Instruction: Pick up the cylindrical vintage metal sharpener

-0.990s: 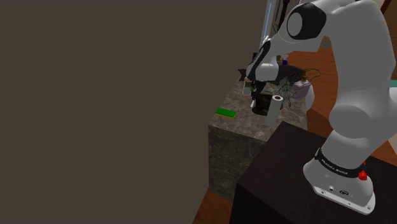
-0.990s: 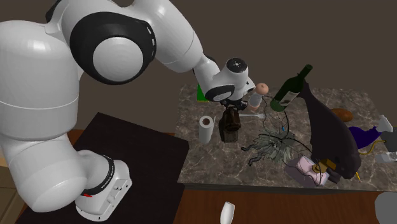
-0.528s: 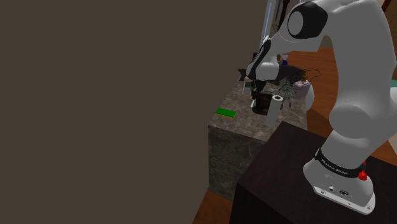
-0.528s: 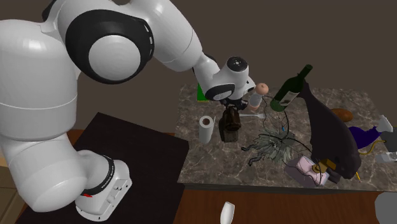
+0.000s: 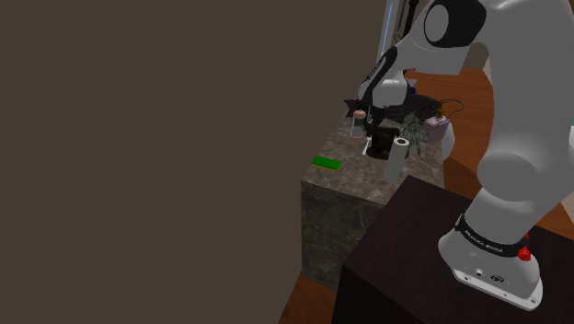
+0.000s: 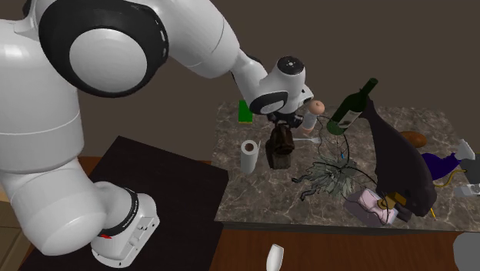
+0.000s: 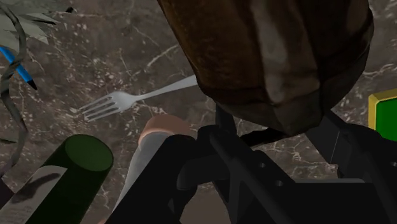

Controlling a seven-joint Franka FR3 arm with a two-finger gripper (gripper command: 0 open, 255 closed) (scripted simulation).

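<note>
Marbled countertop; brown sharpener in gripper's clasp.

The arm has swung upward. Its big dark-capped joint now sits higher and further toward the second exterior view's left than a second ago. The wrist has climbed above the stone countertop. The gripper has risen with it, and the dark brown sharpener clamped in it has come up a little, drifting slightly toward that view's right.
</note>
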